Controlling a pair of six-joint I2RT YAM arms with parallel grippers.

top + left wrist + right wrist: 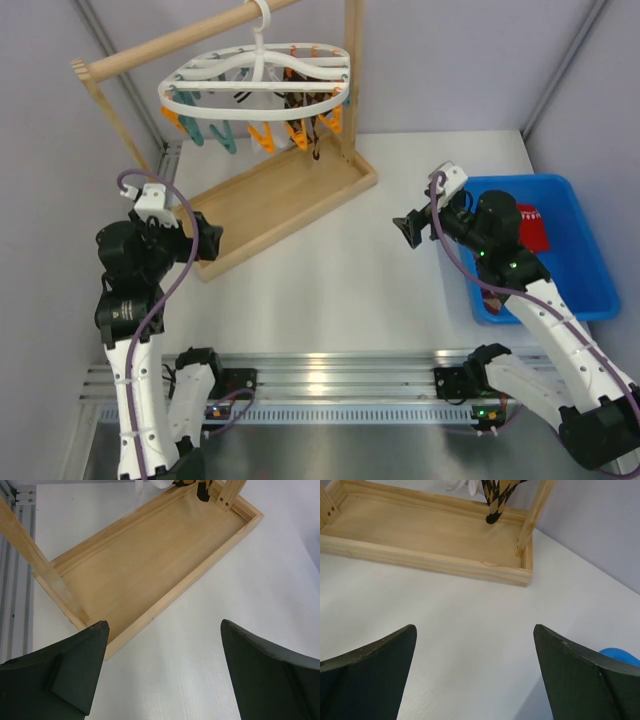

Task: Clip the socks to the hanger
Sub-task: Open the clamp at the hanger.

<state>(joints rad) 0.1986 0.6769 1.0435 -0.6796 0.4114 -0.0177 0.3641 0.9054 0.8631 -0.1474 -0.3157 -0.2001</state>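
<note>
One dark patterned sock (313, 135) hangs clipped to the hanger (258, 75), near the right post of the wooden rack (352, 90). The right wrist view shows its toe dangling just above the tray (260, 215). The hanger hooks over the rod (180, 45) at the far left of the desk (350, 290). Its orange and teal clips (262, 138) therefore swing free over the tray, where a gripper can probably reach them from the near side.

A red sock (533, 228) lies in the blue bin (570, 290) on the right, partly hidden behind the right arm. Whether more socks lie under that arm cannot be told.

The left gripper (205, 240) hovers at the near left corner of the tray. Its jaws are spread wide with nothing between them, and its wrist view shows mostly tray and bare desk. The right gripper (410, 230) sits between the tray and the bin, pointing toward the rack. It is equally wide apart and holds nothing.

Judging from this layout, the right arm is placed to fetch from the bin beside it, while the left is close to the hanger to help at a clip. Most of the clips look unused, so the job seems far from finished.
</note>
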